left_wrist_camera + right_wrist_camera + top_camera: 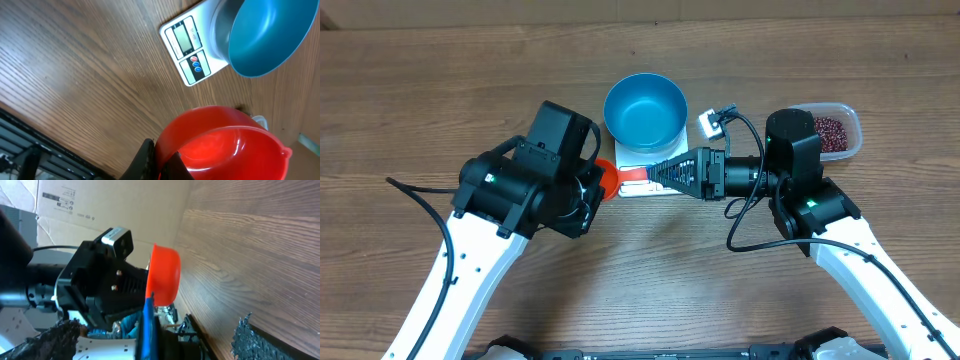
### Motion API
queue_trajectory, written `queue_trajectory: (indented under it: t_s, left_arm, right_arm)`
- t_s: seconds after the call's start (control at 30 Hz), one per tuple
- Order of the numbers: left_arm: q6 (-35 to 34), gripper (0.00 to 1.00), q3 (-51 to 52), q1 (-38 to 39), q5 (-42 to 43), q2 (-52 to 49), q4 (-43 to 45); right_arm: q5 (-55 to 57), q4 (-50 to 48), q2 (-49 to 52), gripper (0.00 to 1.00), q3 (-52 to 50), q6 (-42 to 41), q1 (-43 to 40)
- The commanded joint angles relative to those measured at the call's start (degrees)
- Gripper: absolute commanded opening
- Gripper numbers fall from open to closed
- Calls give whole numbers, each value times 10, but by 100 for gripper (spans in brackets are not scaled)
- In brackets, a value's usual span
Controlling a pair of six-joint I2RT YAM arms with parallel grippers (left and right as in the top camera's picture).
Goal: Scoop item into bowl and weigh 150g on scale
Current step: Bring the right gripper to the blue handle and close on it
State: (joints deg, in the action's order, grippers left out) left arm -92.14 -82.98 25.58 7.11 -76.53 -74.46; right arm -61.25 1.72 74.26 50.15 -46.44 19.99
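Note:
The blue bowl (645,110) (267,37) stands empty on the white scale (638,188) (192,50). My left gripper (592,185) (160,162) is shut on the wall of a red scoop (608,178) (225,145), held well above the table just left of the scale; the scoop is empty. My right gripper (658,172) (155,330) reaches left over the scale's front edge, rolled on its side and open wide. In the right wrist view the scoop (165,275) sits ahead, and a blue strip, seemingly the scoop's handle, shows between the fingers. The beans (831,131) lie in a clear tub.
The clear plastic tub (853,122) sits at the right, behind my right arm. My right gripper's wrist camera, with its cable (712,122), shows between the bowl and the tub. A cardboard box (100,205) stands beyond the table in the right wrist view.

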Motion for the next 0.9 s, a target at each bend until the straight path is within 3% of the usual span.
queue_trajectory:
  t_s: [0.0, 0.17, 0.33, 0.67, 0.87]
  left_arm:
    - [-60, 4, -4, 16, 3, -1, 2]
    - [-78, 4, -4, 20, 2, -1, -5]
    - [-90, 4, -4, 21, 4, -1, -5]
    - [-108, 4, -4, 26, 1, -1, -5]
    - [-108, 4, -4, 26, 2, -1, 0]
  right_arm:
    - [9, -5, -6, 98, 9, 20, 3]
    - [4, -47, -6, 94, 9, 20, 3]
    - [-5, -64, -6, 83, 9, 38, 7]
    - [12, -66, -6, 84, 9, 85, 33]
    - [13, -62, -6, 64, 9, 110, 33]
